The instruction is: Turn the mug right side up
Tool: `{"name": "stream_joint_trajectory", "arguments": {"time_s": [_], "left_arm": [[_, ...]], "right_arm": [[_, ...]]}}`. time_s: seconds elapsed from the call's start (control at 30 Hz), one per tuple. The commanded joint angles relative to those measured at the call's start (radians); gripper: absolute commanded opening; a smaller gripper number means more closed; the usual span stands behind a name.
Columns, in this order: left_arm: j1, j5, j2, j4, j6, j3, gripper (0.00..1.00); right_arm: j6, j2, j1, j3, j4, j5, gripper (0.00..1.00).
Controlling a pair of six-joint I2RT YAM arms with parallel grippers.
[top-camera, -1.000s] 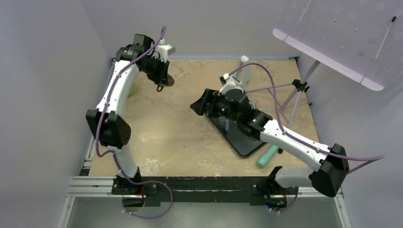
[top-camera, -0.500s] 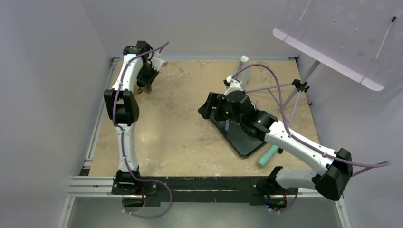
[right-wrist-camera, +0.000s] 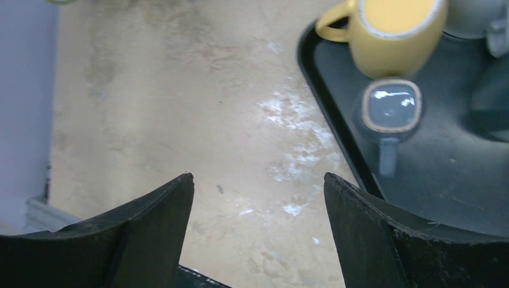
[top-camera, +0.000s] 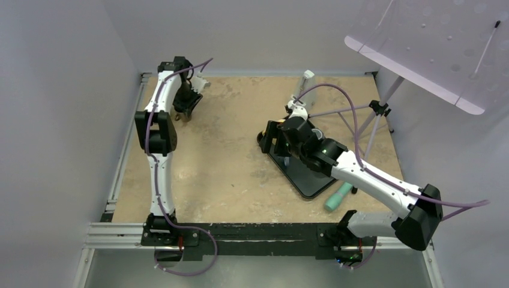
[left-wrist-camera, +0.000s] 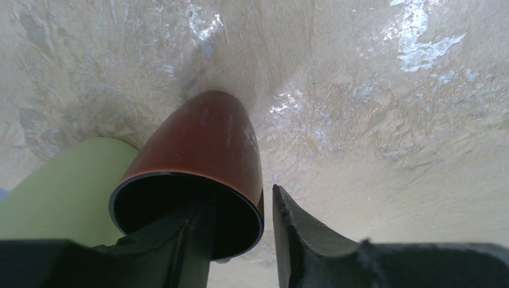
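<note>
The reddish-brown mug [left-wrist-camera: 204, 144] stands on the table at the back left with its dark open mouth facing up toward the left wrist camera. My left gripper [left-wrist-camera: 240, 192] straddles its rim. One finger reaches inside the mug, the other sits just outside the wall with a thin gap, so the jaws are open and not pinching. From above, the left gripper [top-camera: 184, 111] points down and hides most of the mug. My right gripper [right-wrist-camera: 259, 175] hovers wide open and empty over the tray's left edge; the top view shows this right gripper [top-camera: 267, 137] near mid-table.
A pale green object [left-wrist-camera: 66, 180] touches the mug's left side. A black tray [top-camera: 306, 180] holds a yellow mug [right-wrist-camera: 393, 36] and a small grey cup [right-wrist-camera: 390, 107]. A teal object [top-camera: 337, 197] lies by the tray. A tripod stand [top-camera: 378, 111] and white bottle [top-camera: 306, 81] stand at the back right.
The left arm swung the mug further left at the back left and set it down; its jaws have parted from the rim. The right arm drew back slightly.
</note>
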Motion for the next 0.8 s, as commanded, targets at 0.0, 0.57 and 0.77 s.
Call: {"name": "stream_joint_trajectory", "arguments": {"time_s": [0.0, 0.57, 0.77], "left_arm": [[0.013, -0.013, -0.059, 0.039, 0.010, 0.021, 0.48], [0.011, 0.442, -0.598, 0.118, -0.116, -0.244, 0.70], [0.011, 0.466, -0.683, 0.115, -0.137, -0.313, 0.70]], "right_arm": [[0.041, 0.070, 0.001, 0.055, -0.183, 0.185, 0.81], [-0.064, 0.309, -0.048, -0.068, -0.010, 0.312, 0.66], [-0.093, 0.377, -0.086, -0.098, 0.075, 0.295, 0.54]]}}
